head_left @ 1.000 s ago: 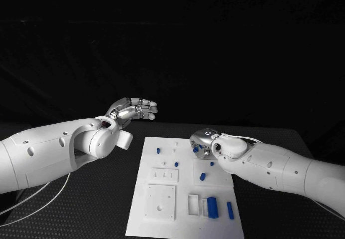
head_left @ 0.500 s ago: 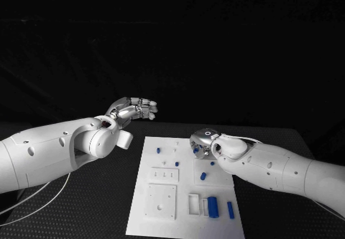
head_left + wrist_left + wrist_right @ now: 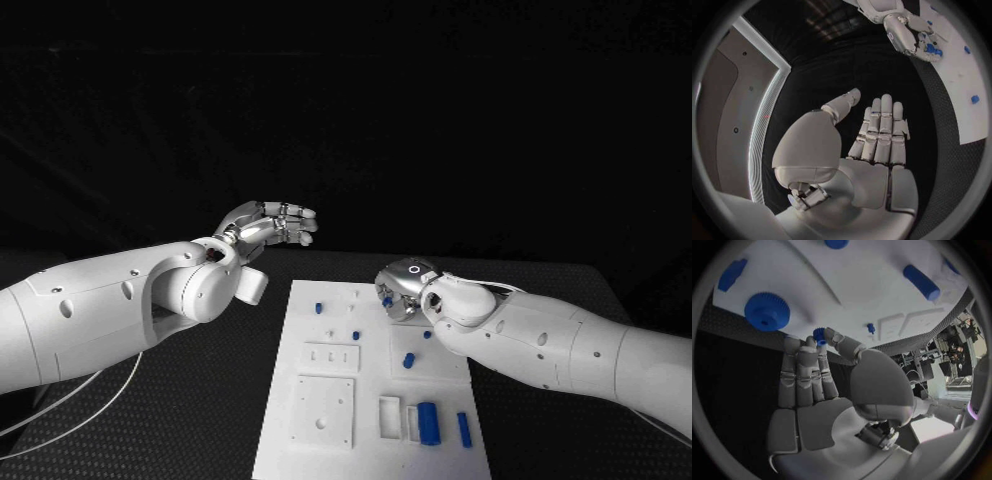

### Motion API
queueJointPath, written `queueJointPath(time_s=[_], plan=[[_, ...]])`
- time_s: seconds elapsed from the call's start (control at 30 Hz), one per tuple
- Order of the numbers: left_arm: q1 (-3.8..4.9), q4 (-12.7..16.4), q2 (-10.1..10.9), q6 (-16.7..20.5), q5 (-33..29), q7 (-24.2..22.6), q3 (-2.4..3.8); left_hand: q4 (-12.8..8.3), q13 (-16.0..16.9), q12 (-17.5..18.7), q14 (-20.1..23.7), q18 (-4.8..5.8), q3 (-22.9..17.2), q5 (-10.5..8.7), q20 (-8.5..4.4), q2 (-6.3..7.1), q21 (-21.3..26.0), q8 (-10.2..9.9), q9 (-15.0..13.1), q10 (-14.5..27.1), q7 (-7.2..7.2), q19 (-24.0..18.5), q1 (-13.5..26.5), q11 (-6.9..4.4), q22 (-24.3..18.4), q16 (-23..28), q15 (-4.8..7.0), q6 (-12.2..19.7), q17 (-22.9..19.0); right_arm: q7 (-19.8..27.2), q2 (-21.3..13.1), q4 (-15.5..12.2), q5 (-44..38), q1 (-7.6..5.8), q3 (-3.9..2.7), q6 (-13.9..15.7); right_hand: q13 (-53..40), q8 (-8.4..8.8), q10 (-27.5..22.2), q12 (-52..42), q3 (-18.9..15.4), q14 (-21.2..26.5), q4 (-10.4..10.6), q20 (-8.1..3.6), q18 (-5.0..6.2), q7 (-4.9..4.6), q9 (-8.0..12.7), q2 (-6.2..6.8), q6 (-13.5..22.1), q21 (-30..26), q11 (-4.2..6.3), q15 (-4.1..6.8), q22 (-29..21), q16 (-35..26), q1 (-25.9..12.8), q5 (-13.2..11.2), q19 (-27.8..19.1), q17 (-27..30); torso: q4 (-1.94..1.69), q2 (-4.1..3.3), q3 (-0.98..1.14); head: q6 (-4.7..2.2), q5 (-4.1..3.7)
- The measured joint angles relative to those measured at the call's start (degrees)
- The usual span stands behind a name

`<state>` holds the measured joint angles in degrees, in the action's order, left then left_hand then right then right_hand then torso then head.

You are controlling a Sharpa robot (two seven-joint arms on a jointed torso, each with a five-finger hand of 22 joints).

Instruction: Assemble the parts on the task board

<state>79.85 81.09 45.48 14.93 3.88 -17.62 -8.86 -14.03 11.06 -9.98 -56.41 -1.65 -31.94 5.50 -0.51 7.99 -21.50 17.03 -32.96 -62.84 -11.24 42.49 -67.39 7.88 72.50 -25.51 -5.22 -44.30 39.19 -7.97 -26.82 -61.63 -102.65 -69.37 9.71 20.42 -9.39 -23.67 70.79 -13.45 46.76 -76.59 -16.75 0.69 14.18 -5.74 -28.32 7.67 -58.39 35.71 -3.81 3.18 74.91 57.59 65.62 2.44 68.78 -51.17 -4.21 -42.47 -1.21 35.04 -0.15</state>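
Observation:
The white task board lies in the middle of the black table, with several blue parts on it. Among them are a small peg, a short cylinder and a long block. My right hand is down at the board's far right corner and pinches a small blue part between thumb and fingertip. Close by on the board lie a blue gear and a blue cylinder. My left hand is raised beyond the board's far left corner, fingers straight, holding nothing.
White sockets and a raised plate take up the board's near half. The black mat surrounds the board on both sides. My left forearm hangs over the table left of the board.
My right wrist has edged slightly left over the board's far right corner. The left hand has barely moved.

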Motion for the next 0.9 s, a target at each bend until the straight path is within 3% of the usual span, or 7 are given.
queueJointPath(time_s=[0.17,0.57,0.73,0.9], plan=[[0.0,-0.06,-0.02,0.0,0.0,0.02,-0.02,0.0,0.05,0.0,0.0,0.0,0.0,0.0,0.0,0.0,0.0,0.0,0.0,0.0,0.0,0.0,0.0,0.0,0.02,0.0,0.0,0.0,0.0,-1.03,0.82,-0.36,-0.66,-0.41,-0.05,1.51,0.0,0.01,0.01,0.0,0.06,-0.19,0.07,0.01,0.0,-0.02,-0.03,0.0,-0.42,0.31,-0.01,0.2,0.0,0.22,0.0,-0.01,0.0,-0.05,-0.03,-0.01,-0.02,-0.02,-0.18],[0.01,0.03,-0.29,0.01,0.01,0.05,-0.02,0.0,0.05,0.0,0.0,0.0,0.0,0.0,0.0,0.0,0.0,0.0,-0.05,0.0,0.0,0.0,0.0,0.0,0.04,0.0,0.0,0.0,-0.01,-2.69,3.87,1.15,-1.6,-1.19,-0.03,3.66,0.0,0.06,0.03,0.04,0.3,-0.18,-0.01,0.03,0.0,-0.02,-0.28,0.01,-0.41,0.34,-0.03,0.21,0.0,0.22,0.01,0.22,-0.01,-0.05,-0.24,-0.32,-0.03,-0.6,0.51],[0.02,0.15,-0.59,0.01,0.01,0.06,0.0,0.0,0.04,0.26,0.0,0.0,0.0,0.0,0.0,0.0,0.0,0.0,-0.05,0.21,0.0,0.0,0.0,0.21,0.04,0.0,0.0,0.0,-0.01,-3.04,5.07,2.18,-1.83,-1.26,-0.04,3.99,0.0,0.07,0.06,0.05,0.3,-0.17,-0.01,0.03,0.0,-0.02,-0.3,0.02,-0.41,0.34,-0.06,0.22,0.0,0.22,0.01,0.22,-0.01,-0.04,-0.46,-0.47,-0.19,-0.8,0.62],[0.03,0.33,-1.03,0.01,0.01,0.06,0.02,0.0,0.1,0.27,0.0,0.0,0.0,0.0,0.0,0.0,0.0,0.0,-0.11,0.21,0.0,0.0,0.0,0.21,0.09,0.0,0.0,0.0,-0.01,-3.26,6.2,3.47,-2.05,-1.22,-0.04,4.09,0.0,0.11,0.07,0.24,0.3,-0.16,-0.01,0.03,0.0,-0.02,-0.29,0.02,-0.4,0.57,-0.06,0.24,0.0,0.21,0.01,0.22,-0.01,-0.04,-0.96,-0.81,-0.49,-1.07,0.4]])
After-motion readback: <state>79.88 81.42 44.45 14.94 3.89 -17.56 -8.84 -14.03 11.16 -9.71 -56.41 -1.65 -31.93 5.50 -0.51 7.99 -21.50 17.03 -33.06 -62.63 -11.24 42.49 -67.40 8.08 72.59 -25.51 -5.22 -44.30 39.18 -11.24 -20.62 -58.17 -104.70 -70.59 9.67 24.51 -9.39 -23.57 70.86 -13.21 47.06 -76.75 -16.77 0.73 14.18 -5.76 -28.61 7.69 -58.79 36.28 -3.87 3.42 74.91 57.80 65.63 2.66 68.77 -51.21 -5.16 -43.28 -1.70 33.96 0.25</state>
